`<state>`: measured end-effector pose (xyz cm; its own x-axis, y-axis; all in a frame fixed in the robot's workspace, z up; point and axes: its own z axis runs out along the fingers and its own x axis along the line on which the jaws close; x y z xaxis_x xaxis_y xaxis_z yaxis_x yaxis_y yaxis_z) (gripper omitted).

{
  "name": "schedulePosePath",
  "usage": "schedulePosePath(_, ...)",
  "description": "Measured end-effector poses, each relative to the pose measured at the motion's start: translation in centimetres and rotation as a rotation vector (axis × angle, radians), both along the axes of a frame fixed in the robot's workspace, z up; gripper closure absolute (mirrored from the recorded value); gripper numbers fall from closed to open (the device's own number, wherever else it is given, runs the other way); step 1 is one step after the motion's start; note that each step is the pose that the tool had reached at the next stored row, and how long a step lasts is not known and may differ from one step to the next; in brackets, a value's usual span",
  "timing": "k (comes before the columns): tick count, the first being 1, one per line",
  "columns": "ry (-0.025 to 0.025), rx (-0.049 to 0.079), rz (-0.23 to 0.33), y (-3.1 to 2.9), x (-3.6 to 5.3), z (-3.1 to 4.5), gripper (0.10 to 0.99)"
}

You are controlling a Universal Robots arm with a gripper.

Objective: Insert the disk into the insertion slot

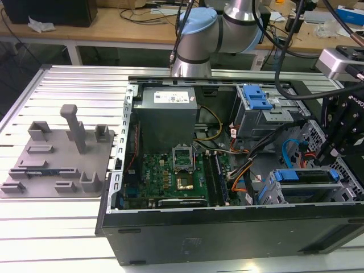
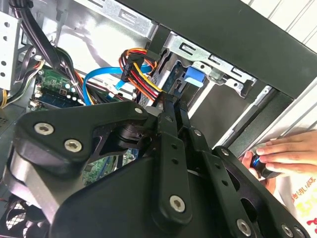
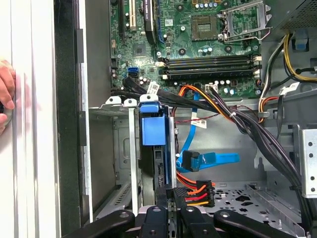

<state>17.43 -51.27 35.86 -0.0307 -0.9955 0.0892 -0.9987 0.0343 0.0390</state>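
Gripper (image 3: 169,199) clenched, tips at disk (image 3: 151,130) (in insertion slot (image 3: 121,148)); cables (image 3: 197,191) beside, hand (image 3: 5,94) outside case (image 3: 67,124).

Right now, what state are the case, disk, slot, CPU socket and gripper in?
Case: on its side, panel off.
Disk: sitting in the slot.
Slot: occupied by the disk.
CPU socket: plate open.
Gripper: at the disk's end.
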Motion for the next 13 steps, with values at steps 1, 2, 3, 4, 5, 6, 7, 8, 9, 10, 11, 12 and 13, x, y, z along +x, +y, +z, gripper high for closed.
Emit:
schedulePosePath(1,-0.0001,0.0,0.0,-0.02,0.0,-0.03,0.922)
schedulePosePath(2,-0.0001,0.0,0.0,-0.03,0.0,-0.06,0.922)
schedulePosePath(3,0.0,0.0,0.0,-0.04,0.0,-0.08,0.922)
schedulePosePath(4,0.0,0.0,0.0,-0.06,0.0,-0.1,0.922)
schedulePosePath(5,0.0,0.0,0.0,-0.07,0.0,-0.11,0.922)
schedulePosePath(6,-0.0001,0.0,0.0,-0.08,0.0,-0.13,0.922)
schedulePosePath(7,-0.0001,0.0,0.0,-0.09,0.0,-0.14,0.922)
schedulePosePath(8,-0.0001,0.0,0.0,-0.1,0.0,-0.15,0.922)
schedulePosePath(9,-0.0001,0.0,0.0,-0.11,0.0,-0.17,0.922)
schedulePosePath(10,-0.0001,0.0,0.0,-0.13,0.0,-0.19,0.922)
schedulePosePath(11,0.0,0.0,0.0,-0.14,0.0,-0.21,0.922)
schedulePosePath(12,0.0,0.0,0.0,-0.15,0.0,-0.23,0.922)
schedulePosePath(13,0.0,0.0,0.0,-0.16,0.0,-0.26,0.922)
